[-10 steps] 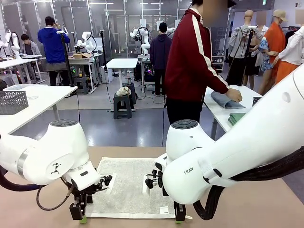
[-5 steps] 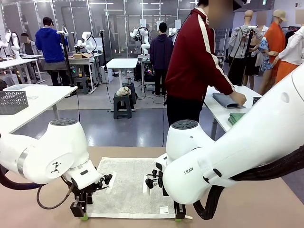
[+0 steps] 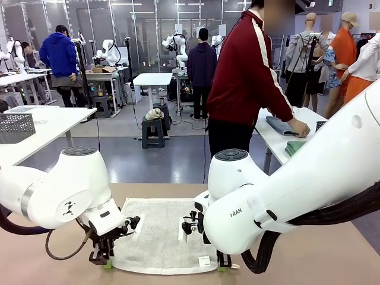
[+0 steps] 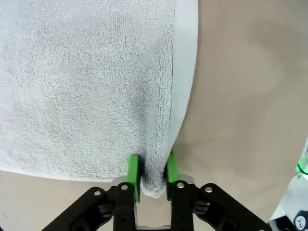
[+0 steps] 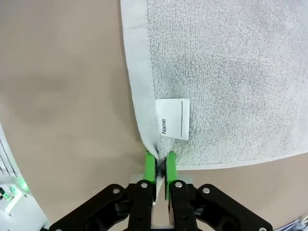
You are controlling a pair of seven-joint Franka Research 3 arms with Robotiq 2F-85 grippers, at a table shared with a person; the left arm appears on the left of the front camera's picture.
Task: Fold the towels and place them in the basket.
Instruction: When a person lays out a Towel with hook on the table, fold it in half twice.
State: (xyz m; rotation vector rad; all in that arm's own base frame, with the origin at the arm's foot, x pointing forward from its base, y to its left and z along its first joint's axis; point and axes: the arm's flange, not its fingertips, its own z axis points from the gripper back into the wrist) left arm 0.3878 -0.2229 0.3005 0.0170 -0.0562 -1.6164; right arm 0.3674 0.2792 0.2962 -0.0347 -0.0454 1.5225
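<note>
Cream-white towel (image 3: 160,234) — one near corner clamped in left gripper (image 4: 150,167), other in right gripper (image 5: 160,162).

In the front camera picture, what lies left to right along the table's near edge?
Left black gripper with green pads → flat cream-white terry-cloth towel → right black gripper with green pads; each gripper pinches a near corner of the towel.

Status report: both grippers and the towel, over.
Left gripper shut on near corner of cream-white terry-cloth towel. Right gripper shut on other corner. No obstacle on towel.
</note>
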